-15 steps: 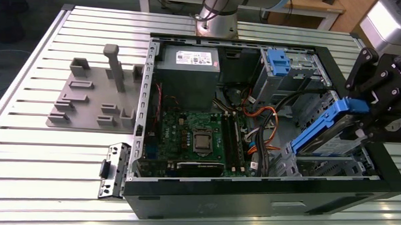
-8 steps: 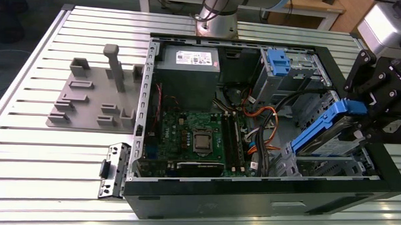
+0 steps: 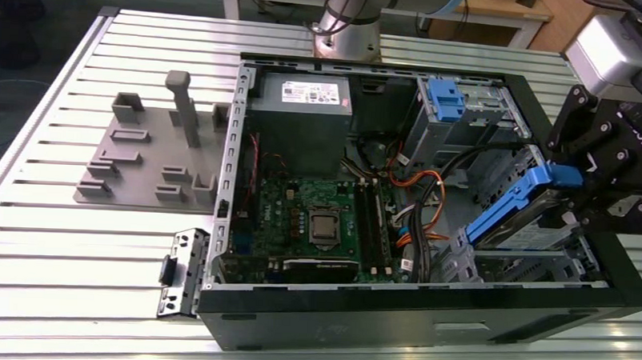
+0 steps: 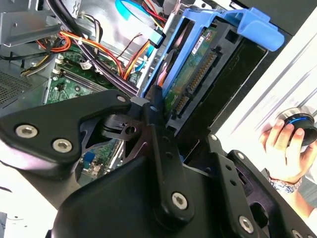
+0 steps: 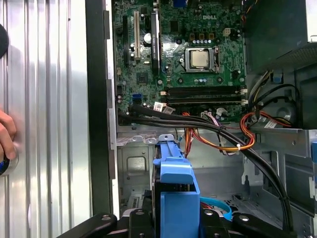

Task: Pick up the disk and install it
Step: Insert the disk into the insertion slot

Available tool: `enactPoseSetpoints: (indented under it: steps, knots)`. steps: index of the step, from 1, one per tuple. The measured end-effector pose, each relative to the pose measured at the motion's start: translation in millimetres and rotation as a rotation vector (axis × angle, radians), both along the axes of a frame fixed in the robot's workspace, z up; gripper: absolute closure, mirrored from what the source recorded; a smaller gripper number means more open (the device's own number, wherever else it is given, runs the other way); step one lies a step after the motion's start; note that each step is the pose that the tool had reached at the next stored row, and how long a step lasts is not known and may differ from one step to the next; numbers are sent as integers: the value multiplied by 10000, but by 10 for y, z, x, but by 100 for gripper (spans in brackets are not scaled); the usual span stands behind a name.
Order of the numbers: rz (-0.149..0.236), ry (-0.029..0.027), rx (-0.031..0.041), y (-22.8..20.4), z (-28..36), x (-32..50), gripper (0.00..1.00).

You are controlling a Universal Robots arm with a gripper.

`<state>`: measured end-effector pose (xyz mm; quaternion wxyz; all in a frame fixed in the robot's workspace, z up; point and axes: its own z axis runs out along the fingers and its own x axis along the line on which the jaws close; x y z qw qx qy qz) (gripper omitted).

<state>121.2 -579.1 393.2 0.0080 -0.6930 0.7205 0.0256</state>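
The disk (image 3: 518,212), a flat drive in a bright blue bracket, hangs tilted over the open computer case (image 3: 402,311) at the exterior view's right. Its lower end dips into the grey metal bay near the case's front corner. My gripper (image 3: 573,182) is shut on the disk's upper end. In the second wrist view the disk's (image 4: 194,67) green circuit side and connector face the camera, and the black fingers (image 4: 154,115) of the gripper (image 4: 182,133) clamp its edges. In the first wrist view the blue bracket (image 5: 176,181) rises from the gripper (image 5: 176,220).
Inside the case lie the motherboard (image 3: 311,220), a grey power supply (image 3: 302,99), a drive cage with a blue latch (image 3: 447,95), and black and orange cables (image 5: 218,134) beside the bay. A grey fixture (image 3: 140,154) stands on the slatted table. A person's hand (image 4: 287,144) rests beside the case.
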Motion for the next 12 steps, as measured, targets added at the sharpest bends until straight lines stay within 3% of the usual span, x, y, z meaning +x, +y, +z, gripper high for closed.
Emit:
enactPoseSetpoints:
  steps: [9,10,12]
  knots:
    - [0,0,-2,0,-2,0,62]
    - [0,0,-1,0,-3,0,56]
    - [0,0,0,0,-3,0,56]
